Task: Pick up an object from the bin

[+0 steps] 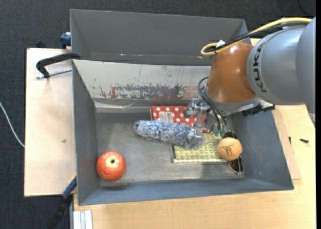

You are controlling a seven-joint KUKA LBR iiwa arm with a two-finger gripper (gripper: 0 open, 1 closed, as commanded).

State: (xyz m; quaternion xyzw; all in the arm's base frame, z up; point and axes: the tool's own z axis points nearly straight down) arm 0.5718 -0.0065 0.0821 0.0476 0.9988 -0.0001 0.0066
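The claw (197, 120) hung low in the right half of the grey bin (84, 132), beneath the orange cover (228, 75) on the wrist of the arm (283, 67), which reached in from the right; its metal tip stood at the right end of a blue-and-white patterned roll (163, 130), touching it or just above it (the view did not settle which); whether the claw was apart or together could not be told, since its parts blended with the cables and the pattern beneath. The roll lay crosswise near the middle of the bin floor, sloping slightly down toward the right, so that most of it stretched away to the left of the claw; behind it, toward the back wall, lay a red box with white dots (168, 113), its near edge covered by the roll and its right end just beside the claw; a flat green-and-yellow patterned card (198, 153) lay on the floor just in front of the claw, its upper left corner under the roll's right end; an orange ball (229, 148) sat at the card's right edge, near the claw; a red apple (111, 166) sat in the front left corner, well apart from the claw.
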